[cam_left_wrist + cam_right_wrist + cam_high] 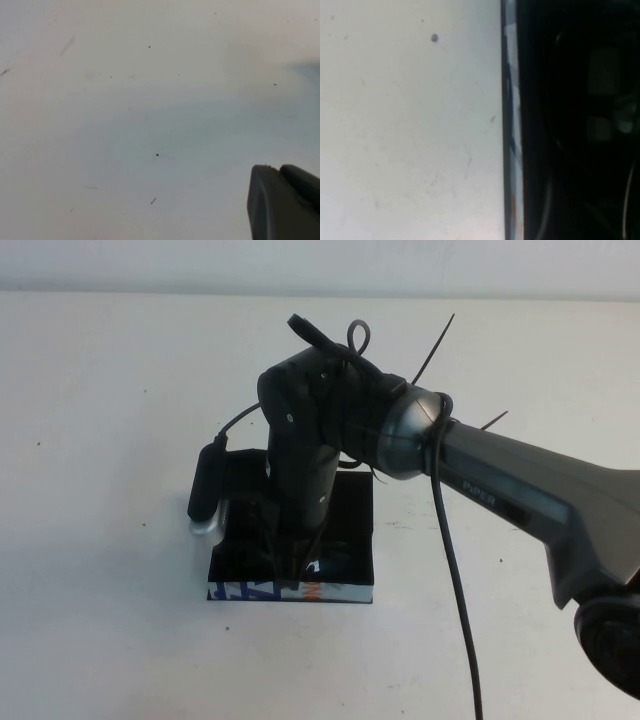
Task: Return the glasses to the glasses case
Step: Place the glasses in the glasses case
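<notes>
While the right gripper (290, 575) reaches down into the open glasses case (355, 540), its jaw state unclear, the glasses stay hidden beneath it, placement unconfirmed.

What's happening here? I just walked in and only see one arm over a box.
The right gripper is reaching down into the open black glasses case on the white table. The glasses inside are hard to make out from above. The left gripper is parked over bare table, away from the case.
</notes>
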Tool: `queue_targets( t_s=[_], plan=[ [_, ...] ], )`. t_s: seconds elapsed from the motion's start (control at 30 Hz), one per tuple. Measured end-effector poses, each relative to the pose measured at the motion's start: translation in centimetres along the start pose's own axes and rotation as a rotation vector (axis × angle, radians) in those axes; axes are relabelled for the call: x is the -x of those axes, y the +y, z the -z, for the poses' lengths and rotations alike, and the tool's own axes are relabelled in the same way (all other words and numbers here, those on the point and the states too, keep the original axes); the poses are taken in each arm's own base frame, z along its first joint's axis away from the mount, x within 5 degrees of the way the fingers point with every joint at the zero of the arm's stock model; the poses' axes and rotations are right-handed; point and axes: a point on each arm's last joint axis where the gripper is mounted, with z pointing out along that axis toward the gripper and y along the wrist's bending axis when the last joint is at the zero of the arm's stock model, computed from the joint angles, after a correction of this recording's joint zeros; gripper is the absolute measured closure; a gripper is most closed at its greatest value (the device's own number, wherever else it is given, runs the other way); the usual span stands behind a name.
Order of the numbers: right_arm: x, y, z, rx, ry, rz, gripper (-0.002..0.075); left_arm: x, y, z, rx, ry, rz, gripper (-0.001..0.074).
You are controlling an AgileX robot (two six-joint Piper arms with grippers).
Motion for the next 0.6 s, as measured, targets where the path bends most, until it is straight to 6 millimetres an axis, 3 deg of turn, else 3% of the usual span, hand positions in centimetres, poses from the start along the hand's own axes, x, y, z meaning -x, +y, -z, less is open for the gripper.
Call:
queue_targets(
  t_s=[0.17, 0.6],
  plan=[
    [-0.1, -0.1, 0.0, -0.013, 0.014, 0.005, 0.0445, 0.0, 0.0, 0.0, 0.000, 0.000, 0.000, 0.0739],
    [-0.7, -0.6, 2.9, -0.099, 0.009, -0.059, 0.0436, 0.0, 0.0, 0.0, 0.000, 0.000, 0.000, 0.0739]
  ],
)
